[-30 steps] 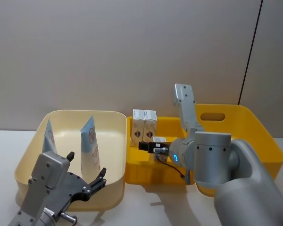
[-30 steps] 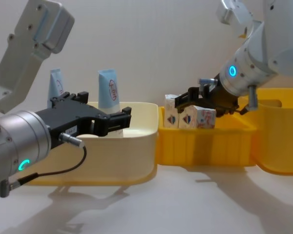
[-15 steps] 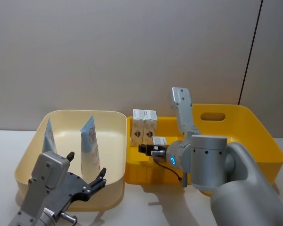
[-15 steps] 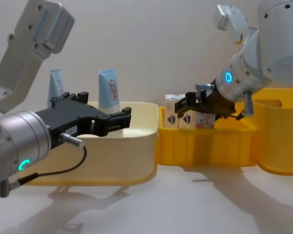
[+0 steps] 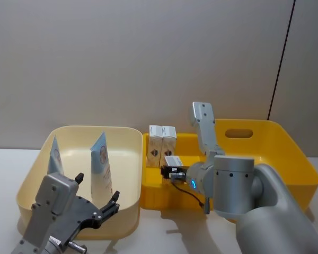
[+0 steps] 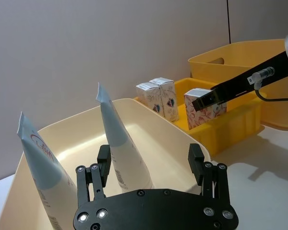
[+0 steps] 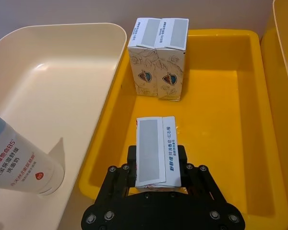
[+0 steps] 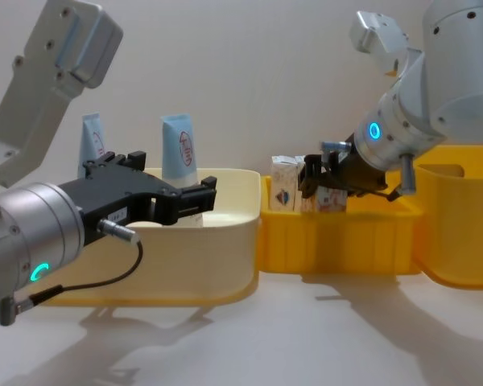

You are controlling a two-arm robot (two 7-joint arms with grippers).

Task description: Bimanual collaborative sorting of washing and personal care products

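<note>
The right gripper [image 7: 156, 162], just right of centre in the head view, has its fingers closed to the width of a small white carton [image 7: 151, 148], one finger flat on each opposite side. The carton hangs low inside the small yellow tray [image 7: 221, 120]; I cannot tell whether its base touches the floor. It looks light and thin-walled, so a hard squeeze would likely dent it, and its smooth card may slip. Flat pads at mid-height on two opposite sides seem the safest hold.

Two more cartons [image 7: 158, 57] stand touching each other at the tray's far end.

The left gripper [image 5: 97, 186], at the lower left of the head view, is spread wide and holds nothing. It is at the near rim of the cream tub [image 5: 90, 127], where two tubes [image 5: 100, 159] stand on their caps. These look soft and easy to tip, so they are probably best held low on the body.
</note>
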